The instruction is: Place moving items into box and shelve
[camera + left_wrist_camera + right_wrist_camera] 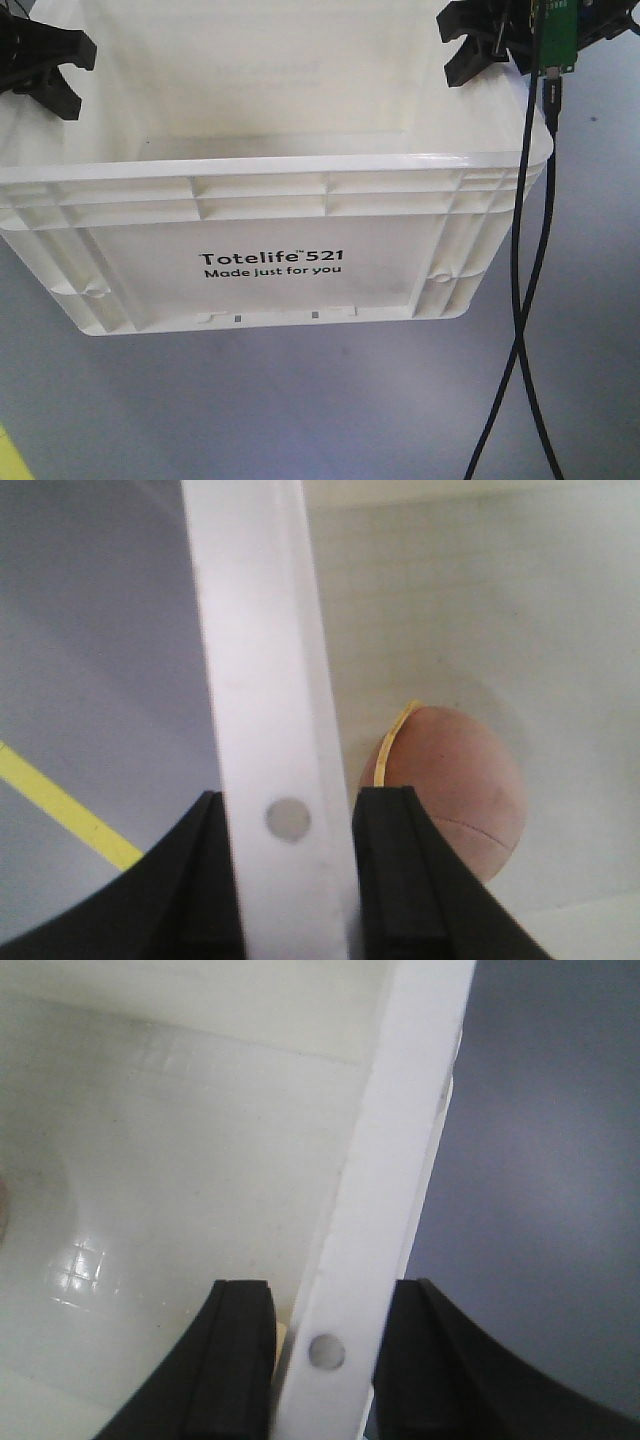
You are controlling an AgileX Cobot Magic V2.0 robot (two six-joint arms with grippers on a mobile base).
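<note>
Far left first: the left gripper (288, 815) has its jaws straddling the box's left rim (260, 630), one black finger (205, 880) outside and one inside, pressed against the white plastic from both sides. That's a pinch on the rim. Outside it, grey floor (300, 400) and a yellow line (60, 805) sit well below.

Just inside that wall lies a reddish-brown ball (455, 780) with a thin yellow band, resting on the bottom of the box (270, 265).

Moving to the middle, the box fills the front view, printed side toward the camera and mouth up. From the soft shadow under it, it looks clear of the floor, though I can't be sure.

Over to the right, the right gripper (325, 1305) mirrors the left: jaws closed over the right rim (400, 1140), a finger on each side. Two dark cables (530, 300) hang from a green circuit board (555, 35) past that corner.

What matters here is that the box's long axis runs straight across between the two arms. Each one holds a short end, and neither is nearer than the other. My read is that the loading is finished and shelving comes next. That calls for both arms to travel together and level, or a rim slips and the ball rolls.
</note>
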